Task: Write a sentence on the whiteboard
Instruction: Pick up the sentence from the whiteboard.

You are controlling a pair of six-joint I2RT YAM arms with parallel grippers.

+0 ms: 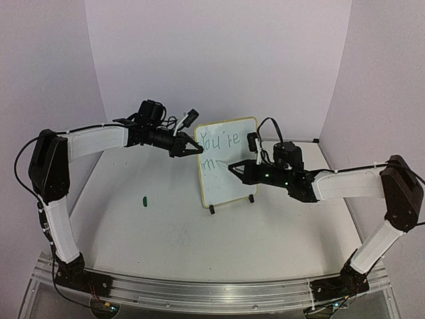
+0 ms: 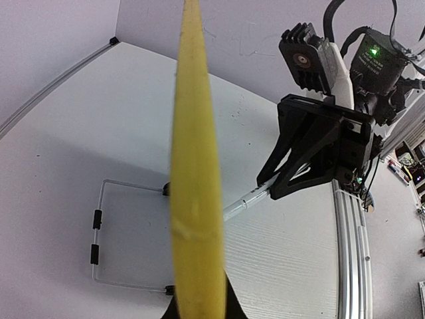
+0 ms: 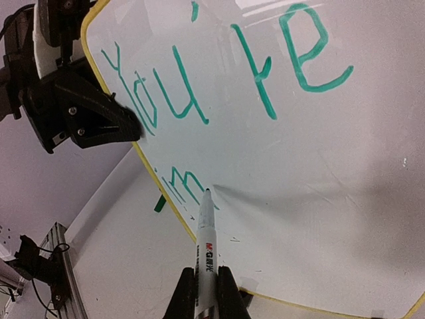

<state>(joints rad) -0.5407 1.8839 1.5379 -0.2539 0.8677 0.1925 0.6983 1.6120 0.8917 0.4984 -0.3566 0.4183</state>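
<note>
Pinched on the upper left edge of the whiteboard (image 1: 234, 185), the jaws of the left gripper (image 1: 193, 149) are pressed together over the thin yellow frame. The right wrist view shows its black fingertips (image 3: 119, 126) closed on that edge just beside the "Y". From the left wrist camera the board is seen edge-on as a tall yellow band that hides most of that gripper's own fingers at the bottom of the view.

Well to the left of the board, a small green piece (image 1: 144, 199) lies on the table (image 1: 166, 232). It is probably the marker's cap, though it is too small to be sure.

The whiteboard stands upright on its small black feet near the middle of the table, leaning back a little, its writing face toward the arms. A thin wire stand (image 2: 98, 232) reaches out over the table from its back. The sentence (image 3: 226, 73) is in green: "You're" runs across the top line, and only "m" stands at the left of the second line.

Reaching in from the right, the right gripper (image 1: 234, 169) has its jaws closed around the white barrel of the marker (image 3: 207, 249). The marker points away from the wrist toward the board, and its dark tip rests against the white surface just right of the "m"
</note>
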